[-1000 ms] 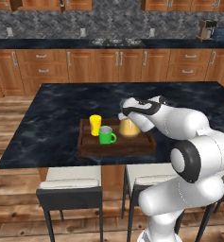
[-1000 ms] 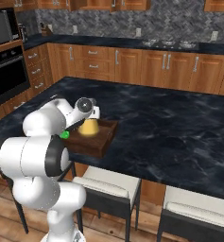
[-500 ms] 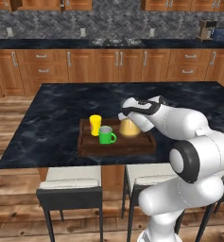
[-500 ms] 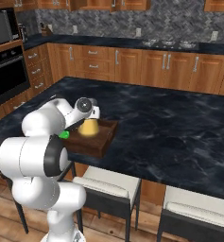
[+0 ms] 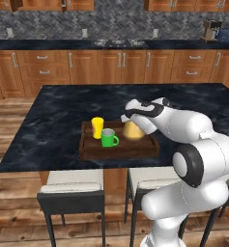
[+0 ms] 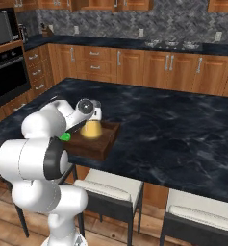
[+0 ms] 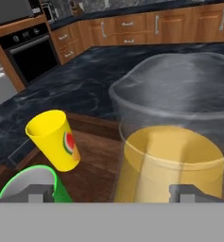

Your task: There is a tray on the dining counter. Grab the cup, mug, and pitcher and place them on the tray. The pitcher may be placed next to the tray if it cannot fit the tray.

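Observation:
On the dining counter (image 5: 63, 111) lies the dark wooden tray (image 5: 118, 150). On it stand the yellow cup (image 5: 97, 127), the green mug (image 5: 107, 138) and the amber pitcher (image 5: 133, 130), all upright. My gripper (image 5: 129, 116) hovers at the pitcher's clear neck, open. In the hand view the fingertips (image 7: 38, 193) stand wide apart: the left one is clear of the pitcher (image 7: 172, 160), and the cup (image 7: 54, 139) and mug (image 7: 30, 184) sit to its left. In the right base view the pitcher (image 6: 92, 129) rests on the tray (image 6: 98, 146) below the gripper (image 6: 94, 115), with my arm hiding most of the mug (image 6: 65, 137).
Three stools (image 5: 72, 185) stand at the counter's near edge. A long counter with wooden drawer fronts (image 5: 121, 65) runs along the back wall, and a black oven (image 6: 9, 77) sits at the left. Bare marble (image 6: 183, 125) spreads to the right of the tray.
The jaws have spread apart at the pitcher. The arm, the pitcher, the cup and the mug stay where they were.

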